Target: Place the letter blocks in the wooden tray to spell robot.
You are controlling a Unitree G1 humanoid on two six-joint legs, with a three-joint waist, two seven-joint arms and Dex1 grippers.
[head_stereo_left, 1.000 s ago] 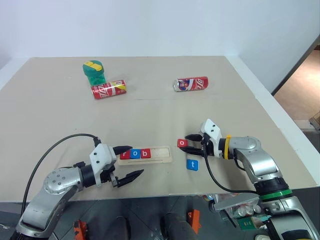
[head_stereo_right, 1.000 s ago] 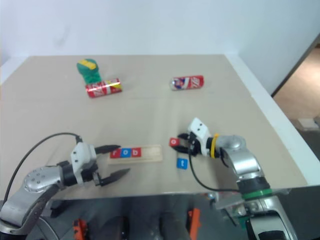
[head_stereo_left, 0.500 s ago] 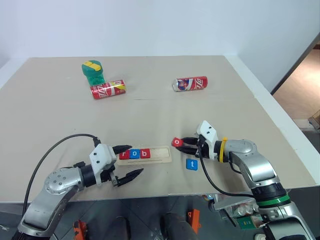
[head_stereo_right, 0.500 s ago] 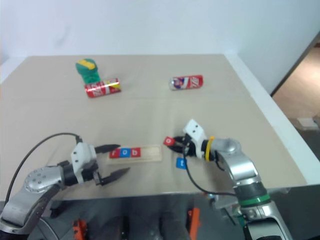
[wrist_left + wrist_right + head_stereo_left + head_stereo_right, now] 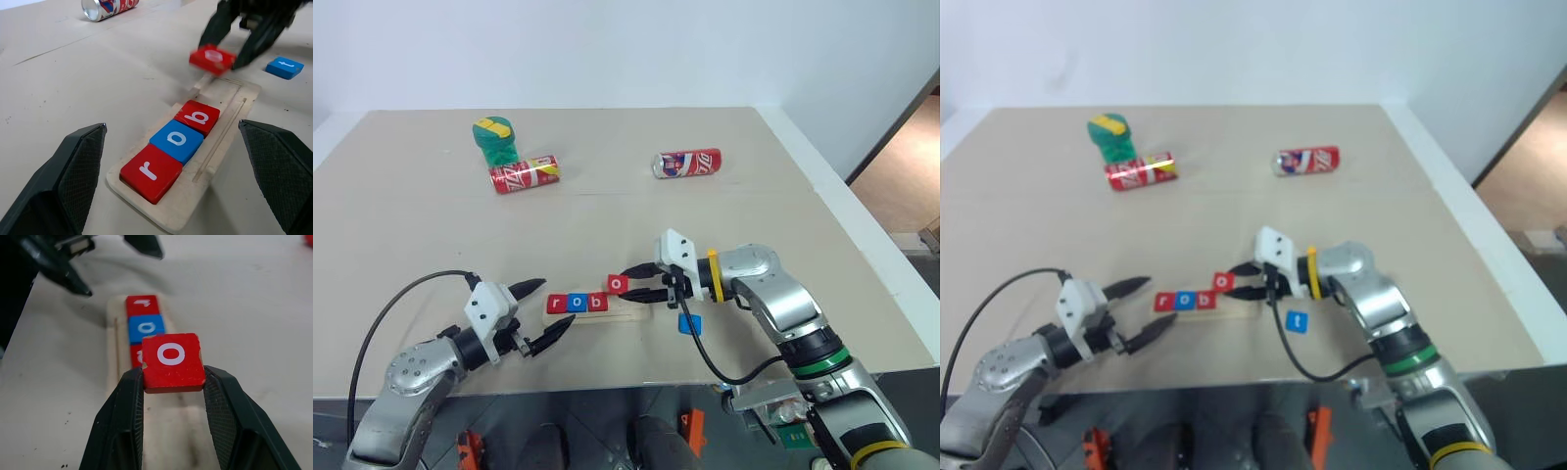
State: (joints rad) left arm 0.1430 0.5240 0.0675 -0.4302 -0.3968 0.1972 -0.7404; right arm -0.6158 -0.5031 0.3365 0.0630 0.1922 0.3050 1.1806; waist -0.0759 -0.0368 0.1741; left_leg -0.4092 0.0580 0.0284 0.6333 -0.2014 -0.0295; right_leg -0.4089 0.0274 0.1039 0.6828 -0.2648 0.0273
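Observation:
The wooden tray (image 5: 634, 311) lies near the table's front edge. It holds a red r (image 5: 557, 304), a blue o (image 5: 577, 303) and a red b (image 5: 597, 303) side by side. My right gripper (image 5: 628, 286) is shut on a red o block (image 5: 172, 361) and holds it just above the tray, right of the b. A blue t block (image 5: 690, 323) lies flat on the table to the right of the tray. My left gripper (image 5: 550, 307) stands open at the tray's left end, one finger on each side of the r, with nothing in it.
Two red soda cans (image 5: 525, 174) (image 5: 688, 164) lie on their sides at the back of the table. A green container (image 5: 495, 140) stands beside the left can. The table's right edge (image 5: 862, 235) runs close behind my right arm.
My right gripper has carried the red o block left, from the table beside the tray to over the tray next to the b. My left gripper has drawn back a little to the left.

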